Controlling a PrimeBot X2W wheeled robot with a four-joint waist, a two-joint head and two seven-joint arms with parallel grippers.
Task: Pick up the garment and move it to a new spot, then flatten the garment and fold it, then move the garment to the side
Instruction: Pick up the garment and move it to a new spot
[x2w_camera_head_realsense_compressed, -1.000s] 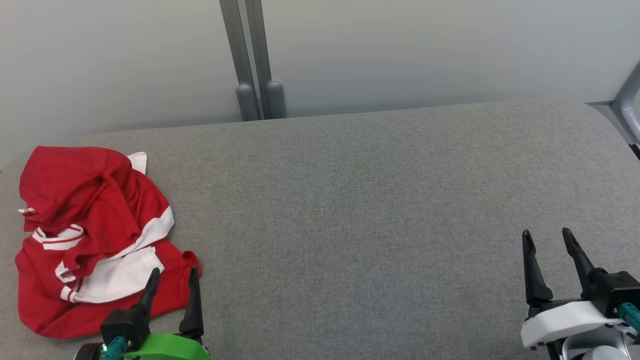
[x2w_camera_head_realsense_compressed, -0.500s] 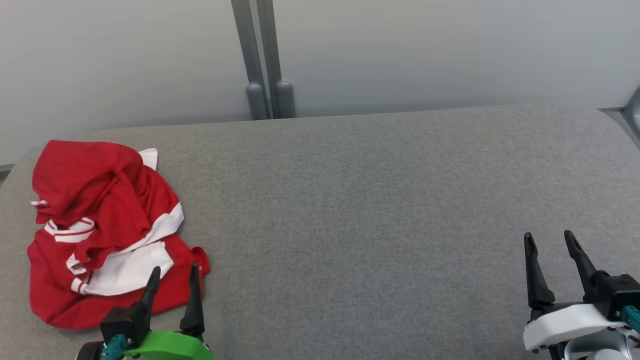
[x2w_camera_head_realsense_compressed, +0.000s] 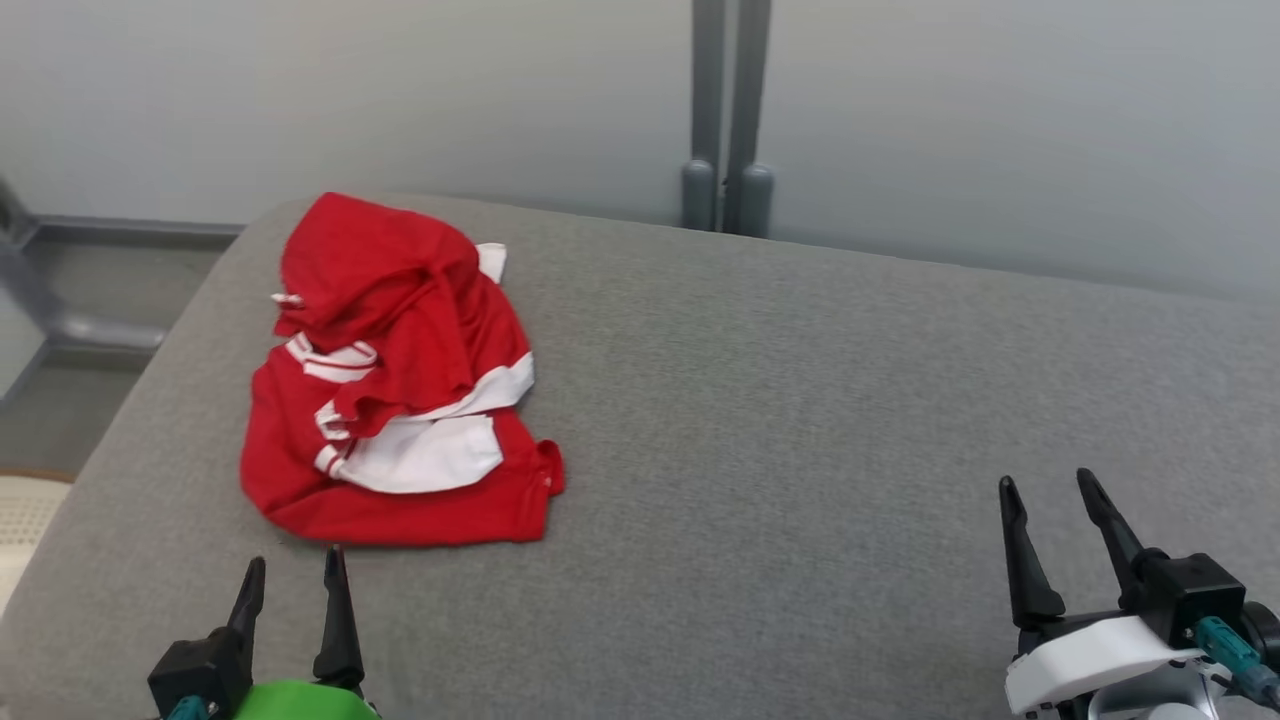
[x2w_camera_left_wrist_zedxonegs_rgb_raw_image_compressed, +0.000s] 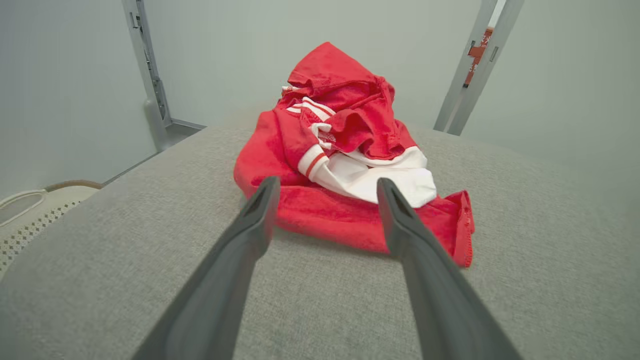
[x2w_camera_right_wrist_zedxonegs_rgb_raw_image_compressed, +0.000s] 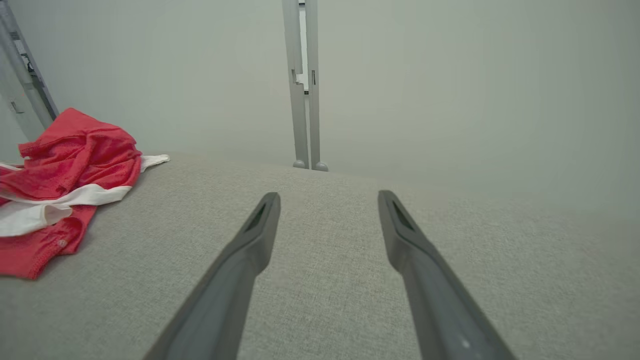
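Note:
The garment (x2w_camera_head_realsense_compressed: 390, 380) is a crumpled red top with white bands, heaped on the grey padded table (x2w_camera_head_realsense_compressed: 800, 400) towards its left end. It also shows in the left wrist view (x2w_camera_left_wrist_zedxonegs_rgb_raw_image_compressed: 350, 160) and at the left of the right wrist view (x2w_camera_right_wrist_zedxonegs_rgb_raw_image_compressed: 60, 185). My left gripper (x2w_camera_head_realsense_compressed: 293, 565) hovers open just short of the garment's near hem, with nothing between its fingers (x2w_camera_left_wrist_zedxonegs_rgb_raw_image_compressed: 260, 210). Far to the right, my right gripper (x2w_camera_head_realsense_compressed: 1045, 485) stands open above bare table, its fingers (x2w_camera_right_wrist_zedxonegs_rgb_raw_image_compressed: 262, 220) apart and empty.
A pale wall with a grey double post (x2w_camera_head_realsense_compressed: 728, 110) runs behind the table. Off the table's left end stand a grey frame (x2w_camera_head_realsense_compressed: 60, 300) and a cream perforated basket (x2w_camera_head_realsense_compressed: 25, 510). Bare grey surface stretches from the garment to the right gripper.
The head camera has swung to the left, so the whole picture has shifted right. My left gripper now sits short of the garment's hem instead of overlapping it. Both grippers stay open.

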